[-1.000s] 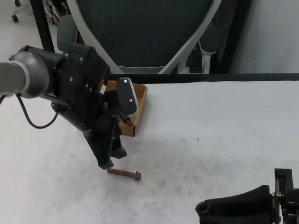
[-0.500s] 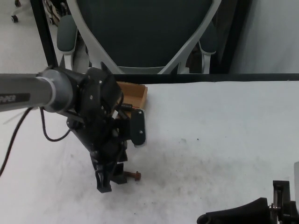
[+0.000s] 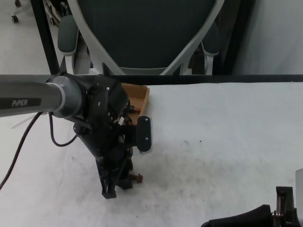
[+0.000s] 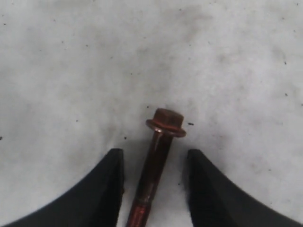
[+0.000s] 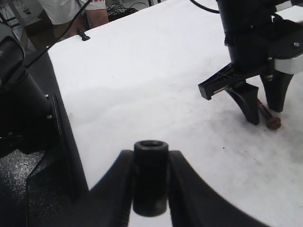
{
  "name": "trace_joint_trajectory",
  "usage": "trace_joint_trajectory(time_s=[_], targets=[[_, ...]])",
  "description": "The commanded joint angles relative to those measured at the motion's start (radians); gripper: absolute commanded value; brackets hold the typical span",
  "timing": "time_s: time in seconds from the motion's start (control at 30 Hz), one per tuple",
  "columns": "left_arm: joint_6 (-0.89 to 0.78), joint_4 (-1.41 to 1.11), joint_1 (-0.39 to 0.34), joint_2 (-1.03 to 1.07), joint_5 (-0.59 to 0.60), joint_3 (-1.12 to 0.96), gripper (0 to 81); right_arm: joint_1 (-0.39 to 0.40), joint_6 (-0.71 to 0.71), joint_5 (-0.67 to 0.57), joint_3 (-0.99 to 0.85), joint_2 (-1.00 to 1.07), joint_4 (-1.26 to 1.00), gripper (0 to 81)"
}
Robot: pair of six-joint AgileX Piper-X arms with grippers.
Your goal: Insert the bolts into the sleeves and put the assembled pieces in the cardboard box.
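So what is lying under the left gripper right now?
A rusty bolt lies flat on the white bench, between the open fingers of the left gripper, not yet gripped. In the high view the gripper covers its shank, leaving the head visible.

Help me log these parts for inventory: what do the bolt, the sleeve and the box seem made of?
The bolt looks like metal: coppery-brown sheen, flanged hex head. The sleeve is smooth matte black, either coated metal or plastic; I cannot tell which. The box looks like cardboard: flat, dull tan walls.
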Motion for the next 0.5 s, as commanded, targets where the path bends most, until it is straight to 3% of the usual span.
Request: trace_joint_trajectory(time_s=[0.0,0.07,0.1,0.23,0.47], targets=[[-0.07,-0.042,-0.01,0.042,-0.02,0.002,15.5,0.002,-0.01,-0.007,0.015,0.006,-0.007,0.2],[-0.134,-0.037,-0.01,0.039,-0.02,0.002,1.4,0.002,-0.01,-0.007,0.031,0.011,-0.01,0.2],[-0.168,-0.027,-0.01,0.037,-0.018,-0.001,0.4,0.002,-0.01,-0.011,0.037,0.014,-0.013,0.2],[-0.336,0.045,-0.01,0.024,0.009,-0.001,0.8,0.002,-0.01,-0.015,0.037,0.016,-0.047,0.2],[-0.441,0.114,-0.01,-0.067,0.23,-0.001,0.8,0.002,0.035,-0.015,0.037,0.016,-0.087,0.2]])
